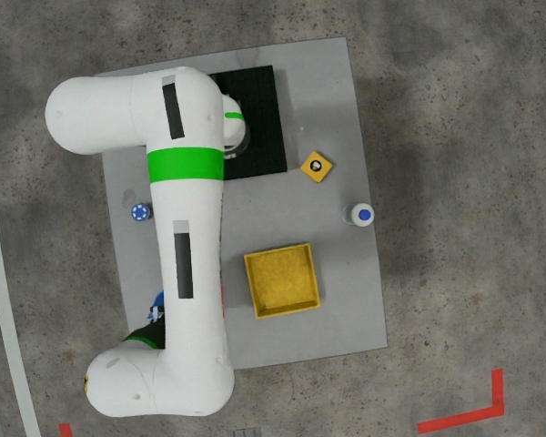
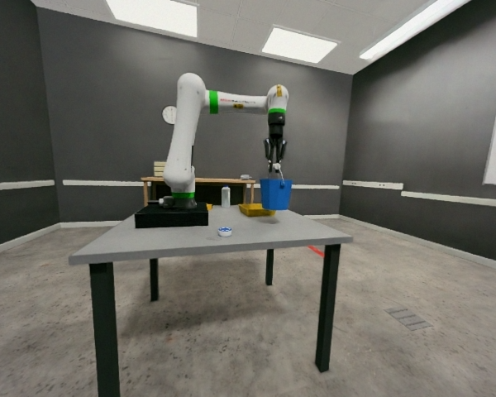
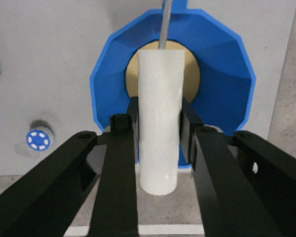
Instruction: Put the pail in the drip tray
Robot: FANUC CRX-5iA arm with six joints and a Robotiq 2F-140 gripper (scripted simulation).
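The blue pail (image 2: 275, 193) hangs upright in the air above the table by its wire handle. My gripper (image 2: 275, 164) is shut on the handle's white grip (image 3: 159, 118). In the wrist view the pail (image 3: 174, 84) lies straight below the fingers, open side up. In the top view my arm hides nearly all of the pail; a blue sliver (image 1: 157, 300) shows at the table's left edge. The yellow drip tray (image 1: 281, 279) sits on the table to the right of my arm, apart from the pail. It also shows in the side view (image 2: 252, 209) behind the pail.
A small blue-and-white cap (image 1: 140, 212) lies left of my arm, also in the wrist view (image 3: 39, 139). A white bottle with a blue cap (image 1: 359, 214) stands near the right edge. A yellow block (image 1: 316, 166) lies beside the black base plate (image 1: 254, 122).
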